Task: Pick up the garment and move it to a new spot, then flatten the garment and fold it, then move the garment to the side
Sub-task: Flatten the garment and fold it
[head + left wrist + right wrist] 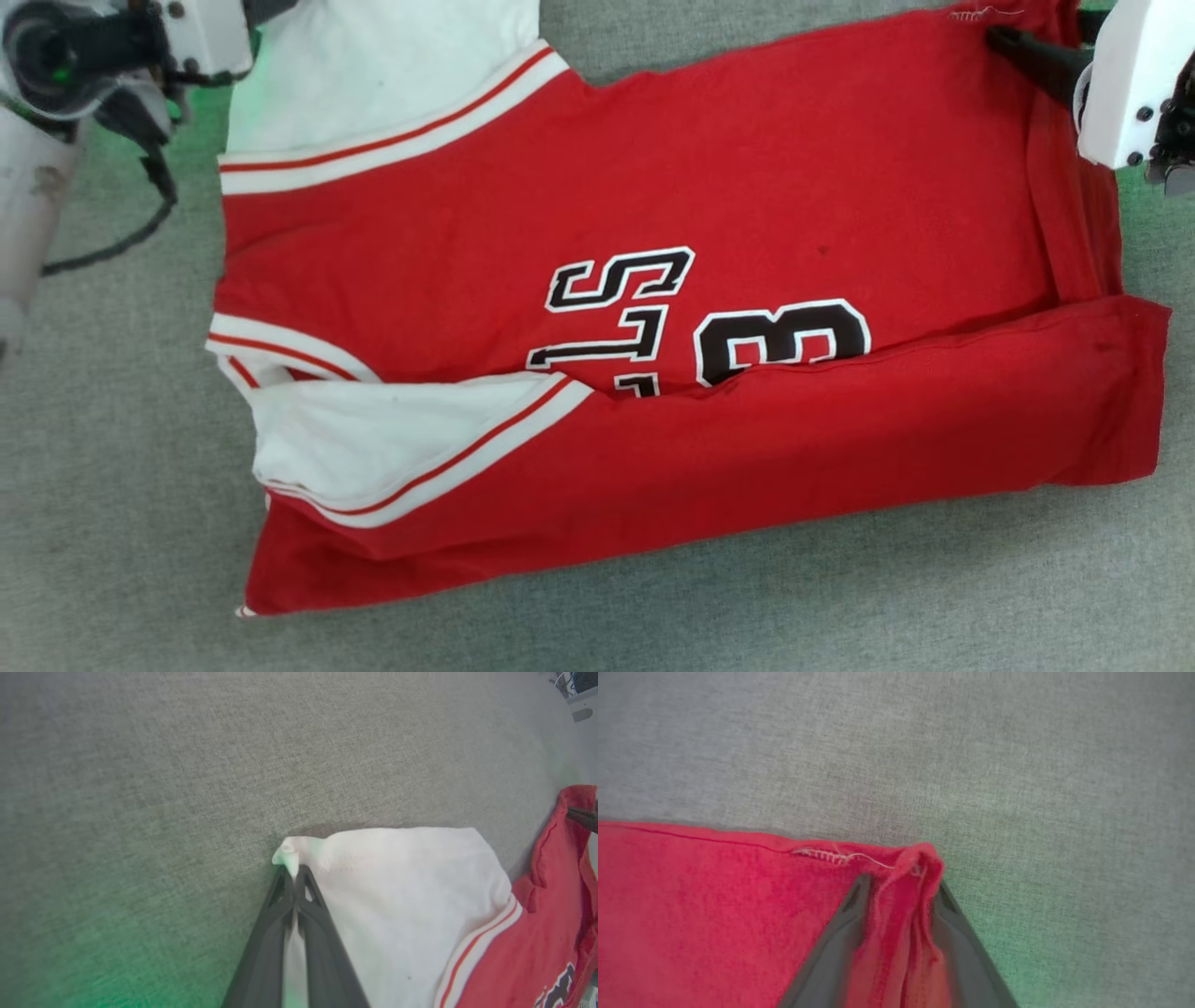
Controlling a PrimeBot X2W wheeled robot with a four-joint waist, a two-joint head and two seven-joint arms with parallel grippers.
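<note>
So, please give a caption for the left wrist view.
Left claw shut on the white sleeve corner of the red shirt on grey cloth.

Grey woven fabric surface [112,523] carries everything. The garment [747,187], red with white sleeves, lies directly on it, spread between the two grippers, near long edge folded over the lettering. White sleeve corner sits at the left gripper [293,877] tips, red hem corner at the right gripper [901,891] tips. Bare grey cloth ahead of both tips, green glow beside them.
</note>
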